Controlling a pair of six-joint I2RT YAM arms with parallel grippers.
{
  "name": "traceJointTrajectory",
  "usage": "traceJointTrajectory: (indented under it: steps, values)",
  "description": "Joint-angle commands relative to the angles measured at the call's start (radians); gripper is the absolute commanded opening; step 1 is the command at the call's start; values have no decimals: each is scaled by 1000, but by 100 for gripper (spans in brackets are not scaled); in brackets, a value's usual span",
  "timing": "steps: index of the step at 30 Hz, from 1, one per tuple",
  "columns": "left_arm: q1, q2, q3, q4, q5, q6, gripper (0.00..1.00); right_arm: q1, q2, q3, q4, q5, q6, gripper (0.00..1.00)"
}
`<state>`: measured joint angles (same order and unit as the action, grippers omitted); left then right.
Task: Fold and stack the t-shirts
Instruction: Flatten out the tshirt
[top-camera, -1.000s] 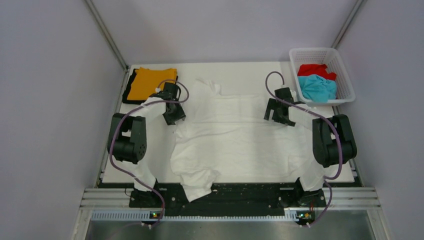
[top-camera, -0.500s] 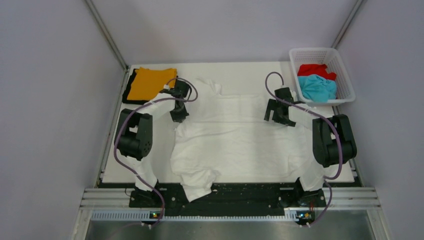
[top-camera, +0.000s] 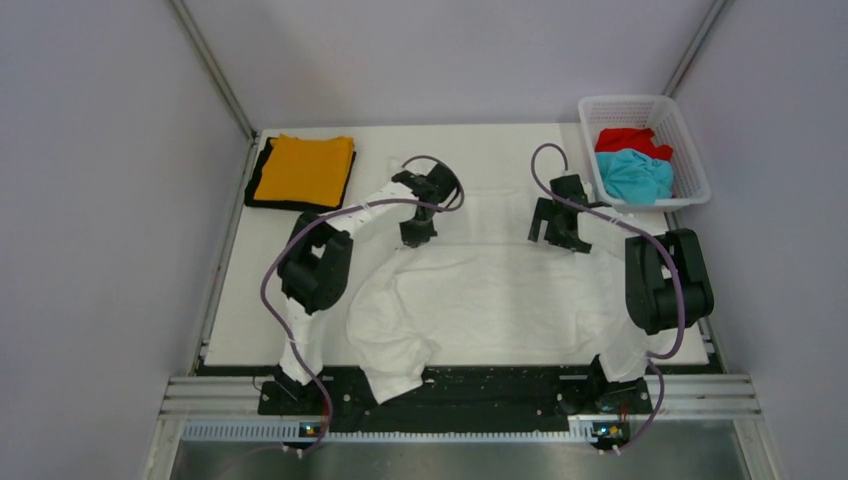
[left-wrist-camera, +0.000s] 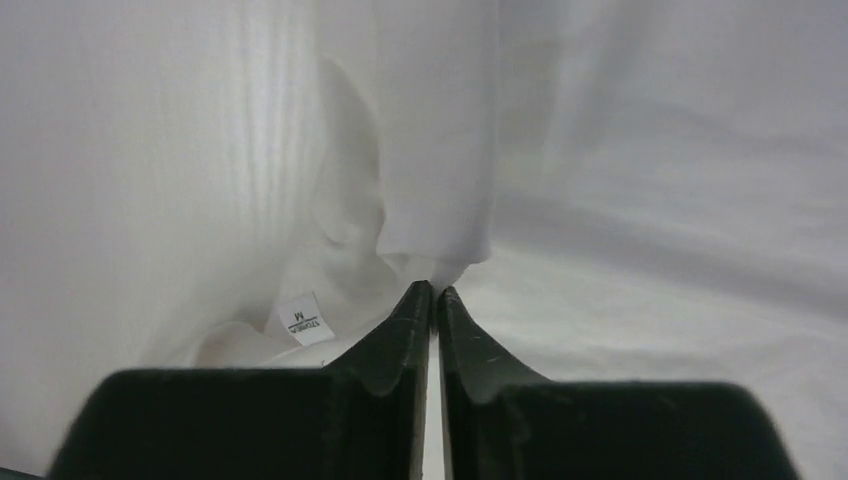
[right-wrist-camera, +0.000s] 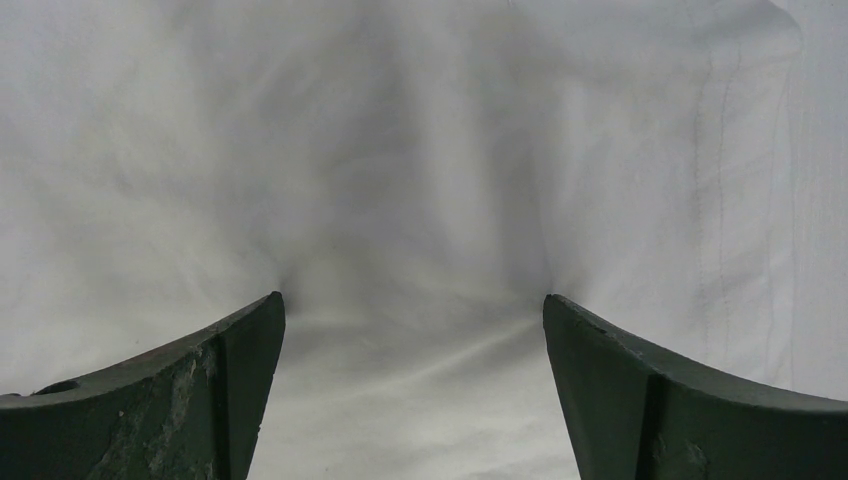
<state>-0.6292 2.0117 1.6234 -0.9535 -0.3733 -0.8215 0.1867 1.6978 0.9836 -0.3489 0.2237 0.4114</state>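
The white table (top-camera: 480, 140) carries everything, and the white t-shirt (top-camera: 490, 290) takes up most of its middle. It lies spread but rumpled, and one sleeve at its near left corner droops over the table's near edge. The shirt's left side is lifted and drawn in toward its centre, which leaves a curved edge there.

Past the shirt's far right corner stands a white lattice basket (top-camera: 700, 190). It holds the teal t-shirt (top-camera: 633, 175) bunched up nearer the white shirt and the red t-shirt (top-camera: 628, 138) behind it.

Well beyond the shirt's far left corner lies the orange t-shirt (top-camera: 303, 168), folded to a neat rectangle. It sits on top of the black t-shirt (top-camera: 256, 180), which shows only as a dark border along its left and near edges.

The left gripper (left-wrist-camera: 433, 290) is over the white shirt's far left part. Its fingers are pressed together on a pinch of the cloth, which rises in folds from the tips. The right gripper (right-wrist-camera: 412, 300) is at the shirt's far right part with its fingers spread wide. Both tips press down into the fabric, which puckers around them.

A small size label (left-wrist-camera: 305, 322) shows in the gathered cloth just left of the left gripper's tips
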Motion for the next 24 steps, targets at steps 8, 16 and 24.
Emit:
traceJointTrajectory:
  steps: [8, 16, 24]
  values:
    - [-96, 4, 60, 17, 115, 57, 64, -4, -2, 27, 12, -7, -10, 99]
    - [21, -166, -127, 173, 236, 109, 76, -4, 4, 24, 12, -12, -10, 99]
    - [169, -240, -269, 324, 366, 125, 69, -4, 13, 25, 12, -13, -13, 99]
